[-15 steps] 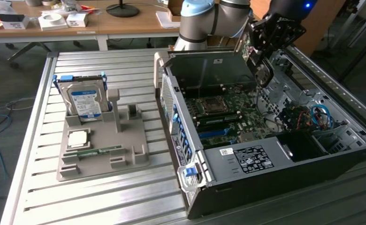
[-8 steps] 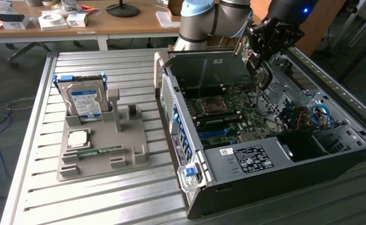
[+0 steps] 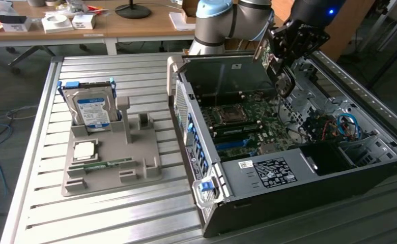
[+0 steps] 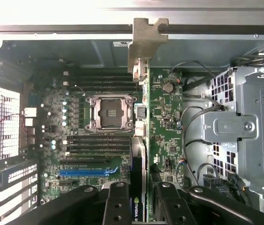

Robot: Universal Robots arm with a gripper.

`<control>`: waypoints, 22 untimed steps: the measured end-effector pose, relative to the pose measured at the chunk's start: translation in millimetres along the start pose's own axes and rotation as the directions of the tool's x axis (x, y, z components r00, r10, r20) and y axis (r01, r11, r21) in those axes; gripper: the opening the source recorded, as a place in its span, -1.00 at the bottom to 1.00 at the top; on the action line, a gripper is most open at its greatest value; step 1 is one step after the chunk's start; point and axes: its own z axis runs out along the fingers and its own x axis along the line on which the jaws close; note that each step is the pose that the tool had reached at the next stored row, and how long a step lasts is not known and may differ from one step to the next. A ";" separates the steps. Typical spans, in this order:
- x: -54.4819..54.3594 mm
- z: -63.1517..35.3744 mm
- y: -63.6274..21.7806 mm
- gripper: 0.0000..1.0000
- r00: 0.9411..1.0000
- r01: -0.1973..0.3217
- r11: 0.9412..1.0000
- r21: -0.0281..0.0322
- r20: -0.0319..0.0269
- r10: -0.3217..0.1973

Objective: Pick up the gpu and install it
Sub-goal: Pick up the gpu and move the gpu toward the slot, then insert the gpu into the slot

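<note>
Black two-finger gripper (image 4: pixel 142 199) part-closed, clamping thin dark gpu card (image 4: pixel 139 159) with grey metal bracket, edge-on above green motherboard (image 4: pixel 164 122) in open black PC case (image 3: pixel 273 173). Install step, unseated. Next needs card edge square over long blue slot (image 4: pixel 87 172).

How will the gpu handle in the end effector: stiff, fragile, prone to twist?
Probably stiff: the gpu runs straight out from the end effector, no sag. Likely fragile: a thin circuit card. Held near one end, it may pivot if bumped.
</note>
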 end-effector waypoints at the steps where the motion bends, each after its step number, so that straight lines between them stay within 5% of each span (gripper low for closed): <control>1: 0.0 0.0 0.0 -0.47 1.000 0.000 1.000 -0.001 0.000 0.000; 22: 0.0 1.4 -0.2 -0.47 1.000 0.000 1.000 -0.007 0.000 0.000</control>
